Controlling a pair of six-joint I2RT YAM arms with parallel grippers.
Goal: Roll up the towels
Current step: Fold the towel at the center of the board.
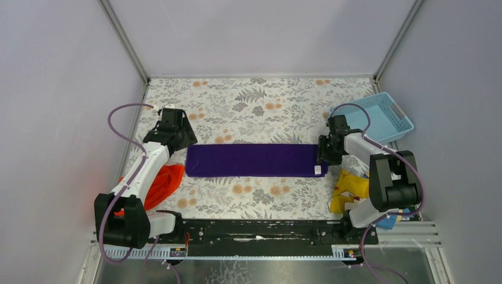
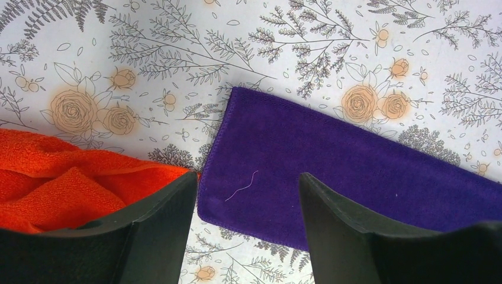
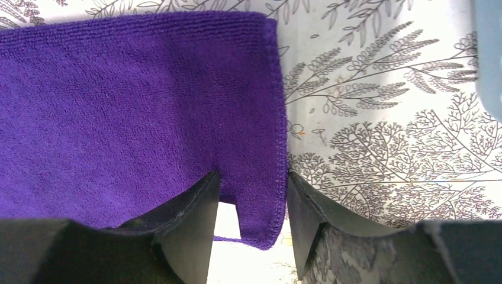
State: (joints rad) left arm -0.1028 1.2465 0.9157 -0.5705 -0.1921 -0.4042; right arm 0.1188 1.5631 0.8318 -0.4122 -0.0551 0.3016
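purple towel (image 1: 251,160) lies flat across the table (image 1: 248,100), orange towel (image 1: 161,184) crumpled off its left end. left gripper (image 2: 248,204), jaws wide apart, hangs over the purple towel's left end; right gripper (image 3: 253,207), parted more narrowly, straddles its right hem.

A deep purple towel (image 1: 254,160) lies flat and unrolled as a long, narrow band across the middle of the floral-patterned desk (image 1: 254,100), with its long sides running left to right. Its plush surface looks smooth, with a stitched hem along its short ends. A small white tag (image 1: 318,170) sits at its right near corner, and a pale loose thread (image 2: 243,184) rests near its left end. An orange-red towel (image 1: 163,183) lies crumpled in a loose heap with soft folds, not rolled, at the desk's left side toward the near edge.
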